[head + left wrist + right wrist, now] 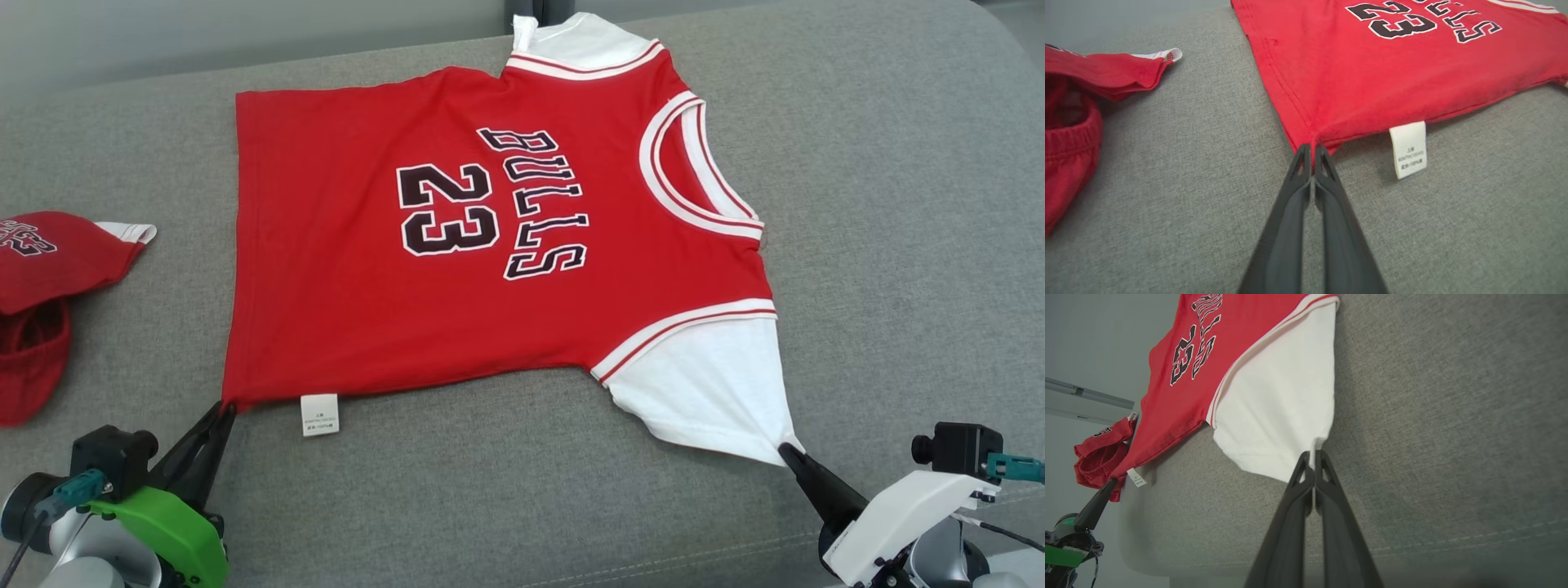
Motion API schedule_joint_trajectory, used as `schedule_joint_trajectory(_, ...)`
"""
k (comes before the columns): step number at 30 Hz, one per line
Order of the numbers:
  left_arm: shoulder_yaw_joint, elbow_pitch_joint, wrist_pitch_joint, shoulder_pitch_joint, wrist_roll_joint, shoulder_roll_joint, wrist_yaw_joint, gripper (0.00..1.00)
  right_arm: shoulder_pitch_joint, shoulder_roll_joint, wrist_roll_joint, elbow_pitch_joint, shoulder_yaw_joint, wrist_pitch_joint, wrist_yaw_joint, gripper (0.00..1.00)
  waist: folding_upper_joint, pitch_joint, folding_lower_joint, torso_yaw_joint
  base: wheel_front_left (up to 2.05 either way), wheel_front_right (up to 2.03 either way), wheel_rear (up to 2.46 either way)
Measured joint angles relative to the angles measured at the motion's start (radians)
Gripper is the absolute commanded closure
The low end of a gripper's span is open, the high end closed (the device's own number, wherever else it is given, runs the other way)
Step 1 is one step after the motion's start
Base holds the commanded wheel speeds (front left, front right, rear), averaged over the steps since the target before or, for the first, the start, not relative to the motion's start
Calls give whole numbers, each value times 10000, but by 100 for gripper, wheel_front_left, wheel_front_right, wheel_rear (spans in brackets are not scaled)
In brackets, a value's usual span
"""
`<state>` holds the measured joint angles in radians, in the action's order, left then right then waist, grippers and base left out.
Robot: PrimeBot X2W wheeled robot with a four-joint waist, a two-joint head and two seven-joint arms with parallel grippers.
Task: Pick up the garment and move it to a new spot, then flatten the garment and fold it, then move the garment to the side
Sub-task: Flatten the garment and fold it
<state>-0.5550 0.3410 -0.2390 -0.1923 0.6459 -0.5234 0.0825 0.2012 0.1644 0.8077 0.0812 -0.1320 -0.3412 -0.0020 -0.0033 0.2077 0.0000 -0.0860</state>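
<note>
So: red fabric jersey with white sleeves (367,286), printed BULLS 23, lies flat on the grey woven cushion (898,245), pinched at two corners.
The left claw (226,406) has its dark fingers pressed together on the red hem corner, the jersey spreading ahead of it; a white care label (319,414) lies just to its right. The right claw (785,449) nips the near white sleeve's tip (drawn to a point). Crumpled red shorts (41,269) lie well to the left claw's left.
</note>
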Motion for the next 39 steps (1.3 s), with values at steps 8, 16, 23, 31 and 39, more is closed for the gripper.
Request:
schedule_joint_trajectory(8, 92, -15, -12, 432, -8, -25, -209, 100, 79, 205, -251, -38, -52, -31, -4, 100, 0, 196, 0, -140, 0, 0, 0)
schedule_joint_trajectory(16, 150, -261, -40, 559, -8, 27, -232, 100, 106, 336, -431, -69, 211, 79, -90, 100, 0, 273, 0, -195, 0, 0, 0)
schedule_joint_trajectory(23, 290, -775, -86, 729, -8, 44, -349, 100, 106, 314, -437, -52, 84, 150, -98, 100, 0, 286, 0, -186, 0, 0, 0)
schedule_joint_trajectory(31, -12, -867, -84, 934, -12, 201, -359, 100, -12, 268, -999, -410, -389, 247, -84, 100, 0, 273, 0, -149, 0, 0, 0)
schedule_joint_trajectory(39, -123, -851, 10, 921, -12, 362, -359, 100, -711, 146, -1584, -817, -821, 504, -77, 100, 0, 262, 0, -120, 0, 0, 0)
